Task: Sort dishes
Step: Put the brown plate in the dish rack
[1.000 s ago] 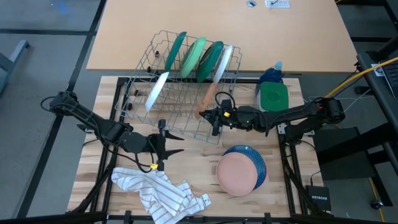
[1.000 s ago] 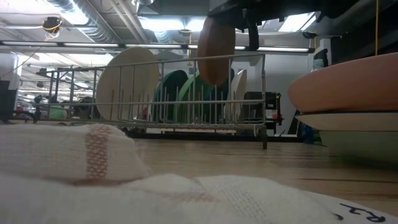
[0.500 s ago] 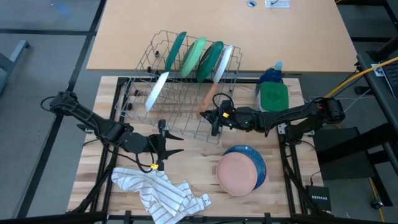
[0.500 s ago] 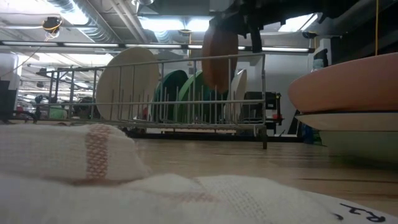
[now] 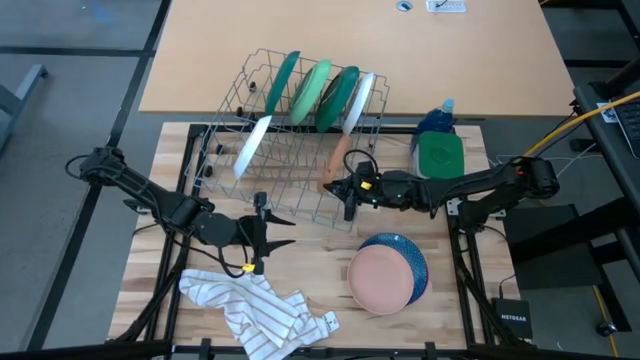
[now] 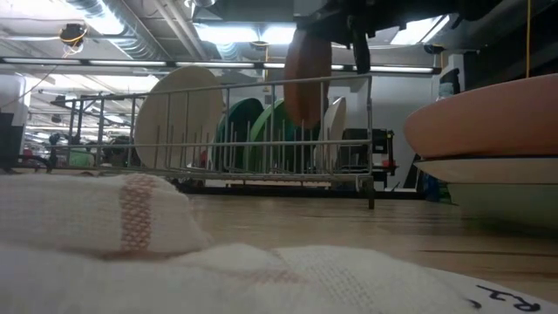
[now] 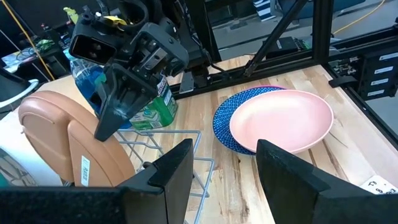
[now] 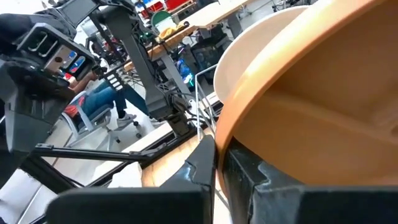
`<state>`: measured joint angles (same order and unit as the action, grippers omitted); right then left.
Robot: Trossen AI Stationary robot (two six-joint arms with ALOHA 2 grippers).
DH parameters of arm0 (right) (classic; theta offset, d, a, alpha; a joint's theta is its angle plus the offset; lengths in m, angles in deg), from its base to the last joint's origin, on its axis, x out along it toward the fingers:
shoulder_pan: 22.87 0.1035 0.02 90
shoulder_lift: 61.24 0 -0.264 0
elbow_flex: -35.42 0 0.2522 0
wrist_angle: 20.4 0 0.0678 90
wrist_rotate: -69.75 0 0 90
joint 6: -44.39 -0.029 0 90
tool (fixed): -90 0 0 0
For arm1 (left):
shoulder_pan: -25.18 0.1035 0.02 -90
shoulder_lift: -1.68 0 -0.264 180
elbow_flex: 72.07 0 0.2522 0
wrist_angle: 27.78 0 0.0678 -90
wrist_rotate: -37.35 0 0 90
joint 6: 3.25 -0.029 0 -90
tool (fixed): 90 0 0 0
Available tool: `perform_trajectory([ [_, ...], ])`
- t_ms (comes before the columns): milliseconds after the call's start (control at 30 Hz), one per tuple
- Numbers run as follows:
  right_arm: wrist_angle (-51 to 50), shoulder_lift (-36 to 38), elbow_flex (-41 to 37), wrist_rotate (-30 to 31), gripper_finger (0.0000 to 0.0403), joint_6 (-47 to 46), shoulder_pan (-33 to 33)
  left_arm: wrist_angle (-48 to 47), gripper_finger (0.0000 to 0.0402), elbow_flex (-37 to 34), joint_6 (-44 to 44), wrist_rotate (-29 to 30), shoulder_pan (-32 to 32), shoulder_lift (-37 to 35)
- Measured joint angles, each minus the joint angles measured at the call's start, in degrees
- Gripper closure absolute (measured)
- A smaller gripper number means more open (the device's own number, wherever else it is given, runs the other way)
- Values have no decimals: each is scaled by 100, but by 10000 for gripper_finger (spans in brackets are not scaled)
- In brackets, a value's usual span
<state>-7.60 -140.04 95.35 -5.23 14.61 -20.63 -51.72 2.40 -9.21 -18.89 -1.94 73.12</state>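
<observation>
A wire dish rack point(image 5: 290, 150) holds a white plate point(image 5: 253, 146) at its left. Dark green point(image 5: 283, 84), light green point(image 5: 312, 90), dark green point(image 5: 340, 96) and white point(image 5: 361, 100) plates stand on edge along its far side. My right gripper point(image 5: 347, 190) is shut on a tan-brown plate point(image 5: 335, 158) at the rack's near right corner. A pink plate point(image 5: 380, 277) lies on a blue plate point(image 5: 412, 258) at the near right. My left gripper point(image 5: 268, 226) stands open near the rack's near side, nothing between its fingers. My right gripper pinches the tan-brown plate's rim point(image 8: 233, 134) between its two fingers point(image 8: 205, 163). The fingers come roughly level from the table's right side. The plate stands on edge, its lower part point(image 6: 305, 109) below the rack's top rail and above the rack's floor.
A green-lidded container point(image 5: 440, 156) and a blue bottle point(image 5: 436, 118) stand right of the rack. A white striped cloth point(image 5: 255, 310) lies crumpled at the near left. The tan table point(image 5: 350, 40) extends beyond the rack.
The tan-brown plate in my right gripper has turned a little more edge-on toward the table's near side and has sunk slightly into the rack.
</observation>
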Motion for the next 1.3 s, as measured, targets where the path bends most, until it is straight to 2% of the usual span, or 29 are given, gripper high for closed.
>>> perform_trajectory([
  [400, -24, 184, 0, -7, 382, -149, -2, 5, 235, 0, 0, 0, 0, 0],
  [700, -531, 380, -1, -58, 382, -204, 0, 8, 235, 0, 0, -1, 7, 0],
  [900, -1023, 387, 17, 245, 382, -396, 15, 4, 235, 0, 0, -2, 7, 0],
  [1300, -1163, 367, -7, 270, 382, -446, -2, 2, 235, 0, -20, 0, 7, 0],
])
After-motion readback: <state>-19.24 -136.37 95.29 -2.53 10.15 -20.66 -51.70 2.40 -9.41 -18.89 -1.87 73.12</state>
